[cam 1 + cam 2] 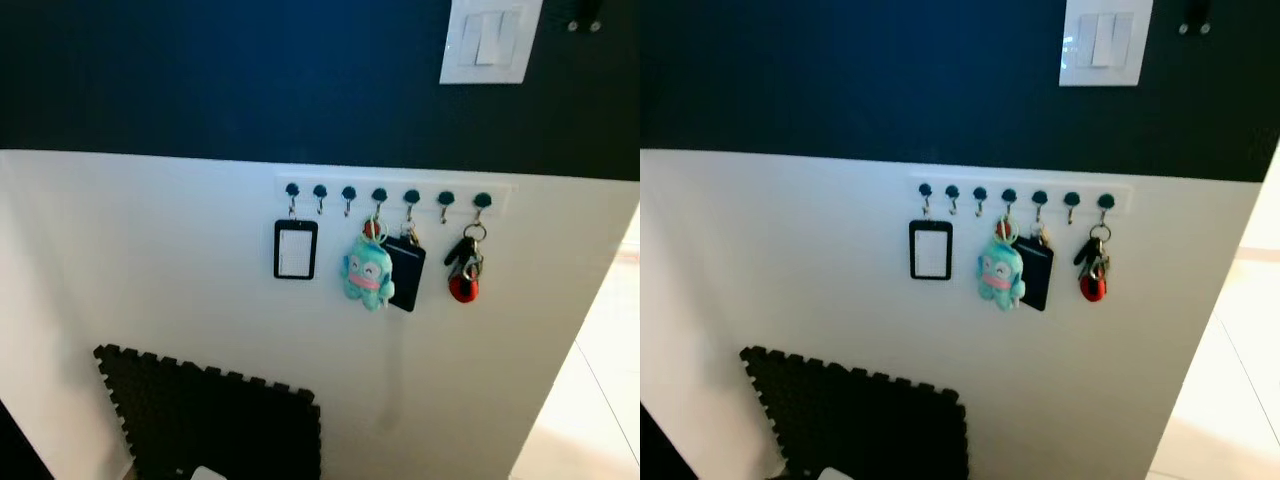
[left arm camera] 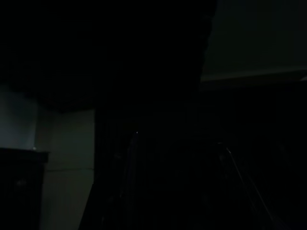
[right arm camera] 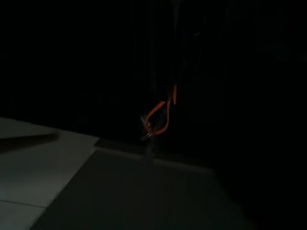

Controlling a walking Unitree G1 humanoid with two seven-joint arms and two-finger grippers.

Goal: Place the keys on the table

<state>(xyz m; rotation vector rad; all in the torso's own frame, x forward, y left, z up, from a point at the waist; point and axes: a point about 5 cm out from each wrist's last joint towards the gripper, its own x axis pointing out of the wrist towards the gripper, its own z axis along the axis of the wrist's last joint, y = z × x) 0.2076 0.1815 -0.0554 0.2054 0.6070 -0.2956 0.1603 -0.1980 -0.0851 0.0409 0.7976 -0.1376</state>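
Observation:
A bunch of keys [image 1: 464, 268] with a red fob hangs from the rightmost hook of a white hook rail [image 1: 395, 195] on the white wall. Its top ring sits on the hook and the dark keys dangle beside the fob. The same keys [image 1: 1092, 270] hang at the right end of the rail in the right eye view. Both wrist views are very dark. An orange strap loop [image 3: 160, 116] can be made out in the right wrist view, above a pale tiled floor.
On the same rail hang a black-framed badge holder [image 1: 296, 249], a teal plush charm [image 1: 368, 272] and a dark card case [image 1: 407, 271]. A white light switch [image 1: 487, 40] sits on the dark upper wall. A black foam mat [image 1: 215, 420] leans low against the wall.

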